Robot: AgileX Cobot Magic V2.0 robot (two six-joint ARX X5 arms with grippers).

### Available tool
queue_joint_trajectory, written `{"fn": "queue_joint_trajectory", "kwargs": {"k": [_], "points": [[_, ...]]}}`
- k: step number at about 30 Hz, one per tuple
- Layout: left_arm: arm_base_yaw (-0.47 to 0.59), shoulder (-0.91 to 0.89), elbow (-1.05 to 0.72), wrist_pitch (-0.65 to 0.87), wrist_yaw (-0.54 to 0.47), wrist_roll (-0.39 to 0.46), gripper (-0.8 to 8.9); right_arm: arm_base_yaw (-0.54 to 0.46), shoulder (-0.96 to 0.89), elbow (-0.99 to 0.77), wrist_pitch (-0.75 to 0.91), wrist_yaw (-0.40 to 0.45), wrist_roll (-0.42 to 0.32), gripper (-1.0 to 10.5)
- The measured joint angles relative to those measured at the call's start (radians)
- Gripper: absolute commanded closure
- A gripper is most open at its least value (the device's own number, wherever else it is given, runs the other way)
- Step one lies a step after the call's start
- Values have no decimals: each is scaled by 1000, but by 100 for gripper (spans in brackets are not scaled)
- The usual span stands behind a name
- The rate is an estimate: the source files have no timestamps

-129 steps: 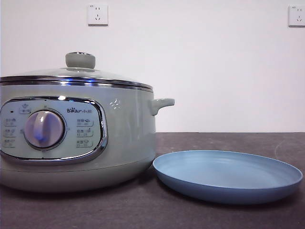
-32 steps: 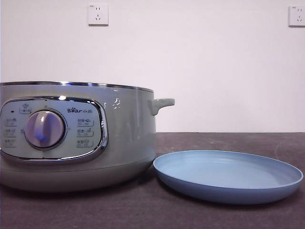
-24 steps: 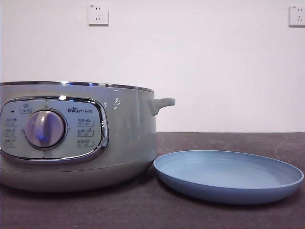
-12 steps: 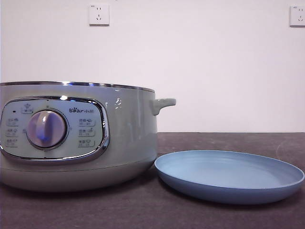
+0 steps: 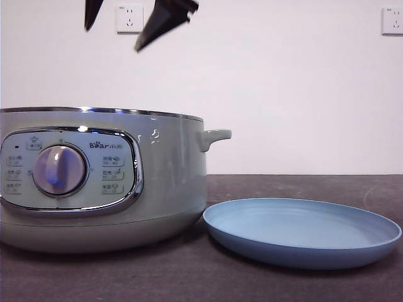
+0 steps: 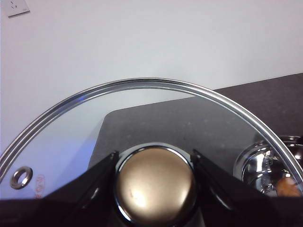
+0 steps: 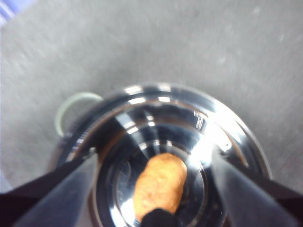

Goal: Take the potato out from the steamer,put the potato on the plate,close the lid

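The sage-green steamer point(image 5: 170, 170) stands at the left of the front view with no lid on it. The orange-brown potato point(image 7: 160, 187) lies in its shiny steel bowl point(image 7: 236, 127). My right gripper point(image 5: 113, 38) hangs open above the steamer, and in the right wrist view point(image 7: 154, 158) its jaws stand wide apart on either side of the potato, well above it. My left gripper point(image 6: 154, 156) is shut on the knob point(image 6: 155, 187) of the glass lid point(image 6: 142, 85) and holds it in the air off to the side. The light-blue plate point(image 5: 302, 226) lies empty to the right of the steamer.
The steamer's small side handle point(image 5: 214, 136) points toward the plate. Through the lid's glass, the left wrist view shows part of the steamer's bowl point(image 6: 265, 165). Two wall sockets point(image 5: 129, 17) sit on the white wall behind the dark table point(image 5: 302, 185).
The lid was on the steamer 5.3 s ago and was off by 1.3 s ago. Since half a second ago, two black jaws have come into view above the steamer.
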Motion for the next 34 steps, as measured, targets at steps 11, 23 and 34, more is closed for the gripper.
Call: {"fn": "queue_joint_trajectory", "kwargs": {"k": [11,23,34], "points": [[0,0,0,-1,2,-6,822,-7,111,0,-96,0,14,501],[0,0,0,-1,2,-5,822,-6,203,4,-145,-82,49,501],[0,0,0,-26,2,-5,822,5,295,3,-154,-87,75,745]]}}
